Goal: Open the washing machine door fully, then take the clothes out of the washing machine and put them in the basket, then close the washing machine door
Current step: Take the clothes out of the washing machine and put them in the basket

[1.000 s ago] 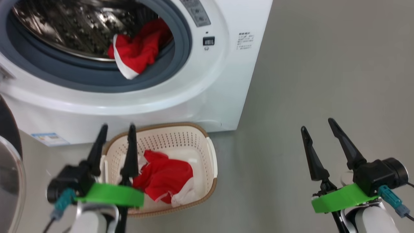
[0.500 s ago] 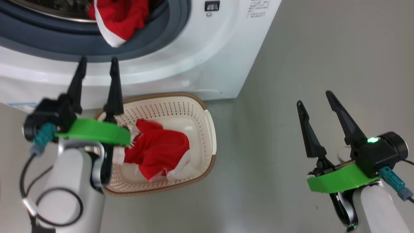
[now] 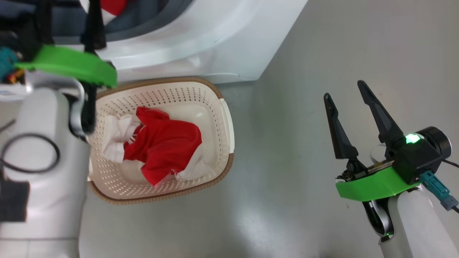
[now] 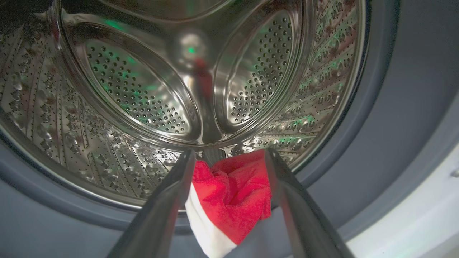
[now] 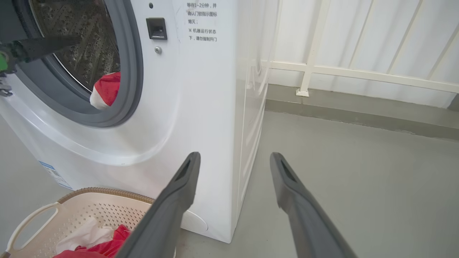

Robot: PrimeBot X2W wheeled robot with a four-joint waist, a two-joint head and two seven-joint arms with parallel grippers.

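The white washing machine (image 5: 200,89) stands with its drum mouth uncovered; its door is out of view. One of the red clothes with white trim (image 4: 233,200) hangs over the grey gasket at the drum's lower edge. My left gripper (image 4: 229,152) is open at the drum mouth, its fingers on either side of that garment without touching it; it is also at the top left of the head view (image 3: 68,14). The cream basket (image 3: 222,118) sits on the floor before the machine and holds another red garment (image 3: 165,143). My right gripper (image 3: 343,90) hovers open and empty over the floor to the right.
Grey floor (image 3: 304,197) lies open to the right of the basket and machine. A white railing and low kerb (image 5: 358,75) run along the back behind the machine's right side. My left forearm (image 3: 43,172) overlaps the basket's left rim in the head view.
The head camera has tilted down, so the machine has slid partly out of the picture. My left gripper has gone across from above the basket to the drum mouth. The right gripper has moved a little.
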